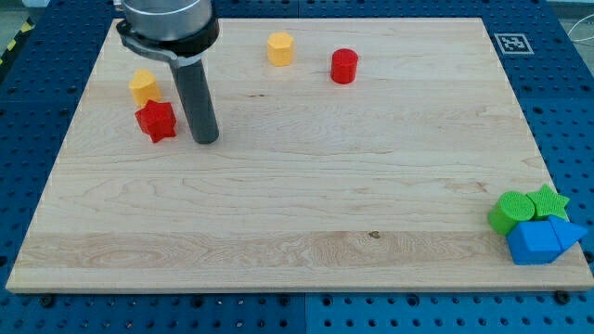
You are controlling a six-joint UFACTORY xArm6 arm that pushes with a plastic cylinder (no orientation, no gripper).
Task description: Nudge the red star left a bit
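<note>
1. Where the pale wooden board comes nearest the view's bottom, at the lower right corner of the frame, four blocks sit bunched together: a blue cube-like block lowest, a blue wedge-shaped block touching it on the view's right, a green cylinder just above and to the left, and a green star just beside the cylinder at the cluster's top.
2. Farther up, in the upper left of the frame, the red star-shaped block lies flat on the board, well apart from that cluster.
3. The arm's straight dark rod comes down from a round grey mount at the top edge; its tip rests on the board just to the view's right of the red star, with a narrow strip of wood visible between them. The arm carries no fingers, so nothing is grasped.
4. A yellow block, its shape hard to make out, sits just above the red star and slightly to the left, nearly touching it.
5. Farthest away, near the top edge, a yellow hexagonal block stands to the right of the rod, and a red cylinder stands near it, further right and slightly lower.
</note>
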